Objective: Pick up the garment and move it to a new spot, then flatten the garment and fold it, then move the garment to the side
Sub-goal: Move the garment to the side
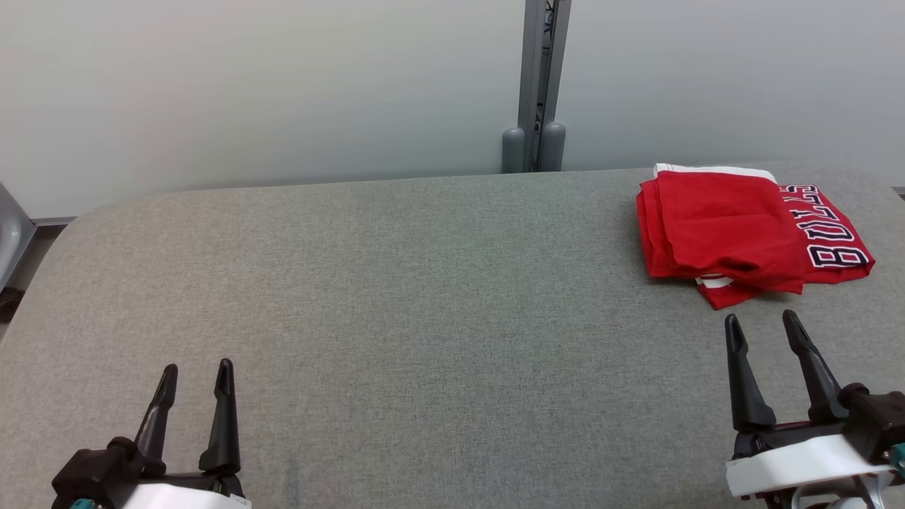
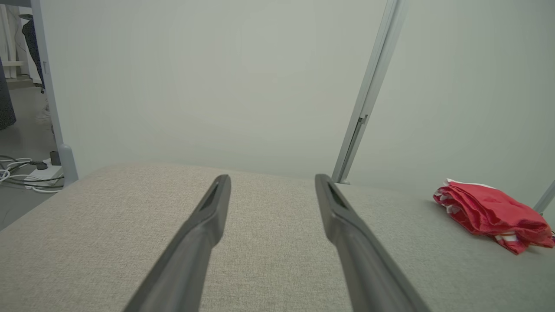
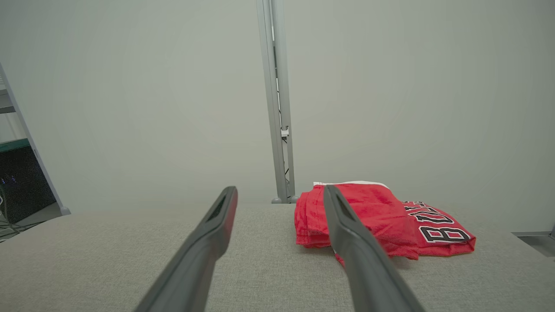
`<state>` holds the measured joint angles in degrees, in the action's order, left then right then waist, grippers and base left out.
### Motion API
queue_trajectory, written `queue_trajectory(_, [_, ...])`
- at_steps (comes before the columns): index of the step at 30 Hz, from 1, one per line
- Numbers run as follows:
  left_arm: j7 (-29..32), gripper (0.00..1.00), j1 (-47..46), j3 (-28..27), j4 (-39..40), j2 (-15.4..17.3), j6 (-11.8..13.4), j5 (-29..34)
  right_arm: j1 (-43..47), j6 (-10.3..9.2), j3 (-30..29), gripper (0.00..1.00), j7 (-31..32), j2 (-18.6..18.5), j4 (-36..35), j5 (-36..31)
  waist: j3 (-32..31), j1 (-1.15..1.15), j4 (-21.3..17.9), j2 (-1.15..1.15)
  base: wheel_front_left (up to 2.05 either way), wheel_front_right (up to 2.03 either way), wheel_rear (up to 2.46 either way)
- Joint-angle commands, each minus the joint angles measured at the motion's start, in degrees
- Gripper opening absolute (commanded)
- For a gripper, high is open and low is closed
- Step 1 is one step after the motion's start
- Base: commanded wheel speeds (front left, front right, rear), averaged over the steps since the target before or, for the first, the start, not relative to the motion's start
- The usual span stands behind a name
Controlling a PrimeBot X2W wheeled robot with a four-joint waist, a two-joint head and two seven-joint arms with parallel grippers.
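grey table (image 1: 424, 297) bears a folded red garment (image 1: 728, 226) reading "bulls"; my right gripper (image 1: 761, 316) near it, left gripper (image 1: 197, 365) well apart, both spread, empty.

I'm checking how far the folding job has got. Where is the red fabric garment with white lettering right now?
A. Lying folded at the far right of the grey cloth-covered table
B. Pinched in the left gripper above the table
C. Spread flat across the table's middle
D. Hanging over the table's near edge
A: the red fabric garment lies folded at the far right of the grey cloth-covered table, just beyond the open, empty right gripper.
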<state>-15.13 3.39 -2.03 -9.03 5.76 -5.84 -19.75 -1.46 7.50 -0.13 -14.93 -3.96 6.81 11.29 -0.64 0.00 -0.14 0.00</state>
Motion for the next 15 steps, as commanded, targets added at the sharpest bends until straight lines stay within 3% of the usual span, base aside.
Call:
queue_trajectory(1, [0.0, 1.00, -0.3, -0.3, -0.2, -0.1, -0.5, 0.6, 0.4, 0.00, 0.1, 1.00, -0.4, -0.5, -0.1, -0.5, 0.0, 0.00, 0.0, 0.00, 0.00, 0.00, 0.00])
queue_trajectory(15, [0.0, 1.00, -1.2, -0.7, -1.1, -1.2, -1.6, 2.1, 0.1, -0.01, 0.9, 1.00, -0.4, -0.3, 0.2, -0.9, 0.2, 0.00, 0.0, 0.00, 0.00, 0.00, 0.00])
